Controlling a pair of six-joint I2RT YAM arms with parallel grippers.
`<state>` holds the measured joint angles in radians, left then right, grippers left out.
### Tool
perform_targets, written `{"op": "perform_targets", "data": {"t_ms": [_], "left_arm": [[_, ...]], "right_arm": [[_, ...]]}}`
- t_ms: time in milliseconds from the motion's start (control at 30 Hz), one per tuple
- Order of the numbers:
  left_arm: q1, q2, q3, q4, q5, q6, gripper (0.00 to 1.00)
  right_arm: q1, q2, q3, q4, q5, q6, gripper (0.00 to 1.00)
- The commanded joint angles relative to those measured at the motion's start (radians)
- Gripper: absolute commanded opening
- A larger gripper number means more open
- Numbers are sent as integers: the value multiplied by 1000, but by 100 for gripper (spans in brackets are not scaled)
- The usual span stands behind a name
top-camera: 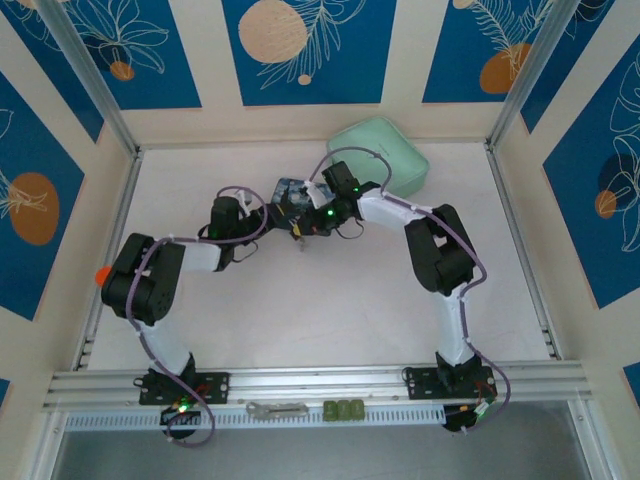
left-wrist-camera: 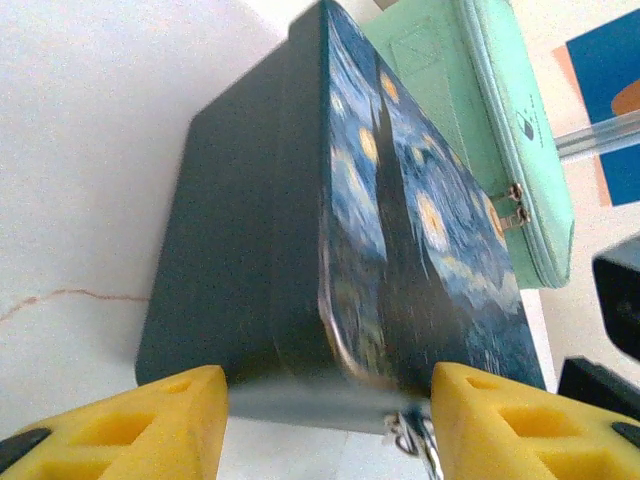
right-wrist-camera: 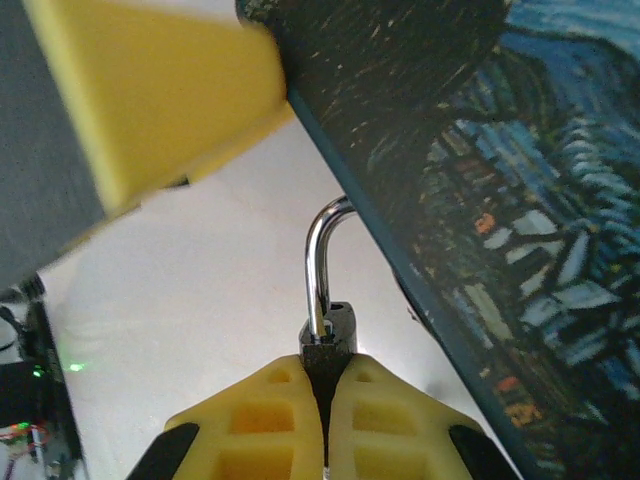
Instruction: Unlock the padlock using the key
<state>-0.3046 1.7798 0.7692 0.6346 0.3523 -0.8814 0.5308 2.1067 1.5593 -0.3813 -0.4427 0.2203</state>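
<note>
From above, my left arm (top-camera: 160,270) and right arm (top-camera: 440,250) close in on the Starry Night tin (top-camera: 291,190) from opposite sides. A mint pouch (top-camera: 380,165) lies just behind the tin.

At my left wrist, the left gripper (left-wrist-camera: 325,385) has its fingers (left-wrist-camera: 150,415) spread just in front of the tin's near end. I judge it is not yet clamping the tin to keep it from sliding while the lock is worked. Something silvery hangs at the tin's near corner, too blurred to name.

At my right wrist, the right gripper (right-wrist-camera: 327,365) is pressed together on the dark body of the padlock (right-wrist-camera: 328,335), just off the tin's edge. The lock's long axis runs straight away from my fingers. Its shackle arches toward the tin's rim and hooks there. Held this way, the body is steady for a key, though the end toward my palm is covered.
</note>
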Motion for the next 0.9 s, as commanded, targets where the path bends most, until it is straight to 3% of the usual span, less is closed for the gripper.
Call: {"op": "perform_targets", "data": {"t_ms": [0,167,300,433,633,867], "left_arm": [[-20,-10,-29,-58,36,0,56],[-23,-22,-34,-53,37,-9,56],[-33,-52,-48,-47,27,-23,60],[-45,-70,-99,61,11,-123,62],[-69,-50,-169,266,-29,-294,52],[-88,56,-148,409,-52,-348,43]], "right_arm": [[-6,51,22,-74,-121,116,0],[-9,31,-43,-26,-111,157,0],[26,-4,-65,-39,26,116,0],[70,-26,-80,-21,140,86,0],[104,-33,-91,11,202,71,0],[106,-47,-119,37,194,70,0]]}}
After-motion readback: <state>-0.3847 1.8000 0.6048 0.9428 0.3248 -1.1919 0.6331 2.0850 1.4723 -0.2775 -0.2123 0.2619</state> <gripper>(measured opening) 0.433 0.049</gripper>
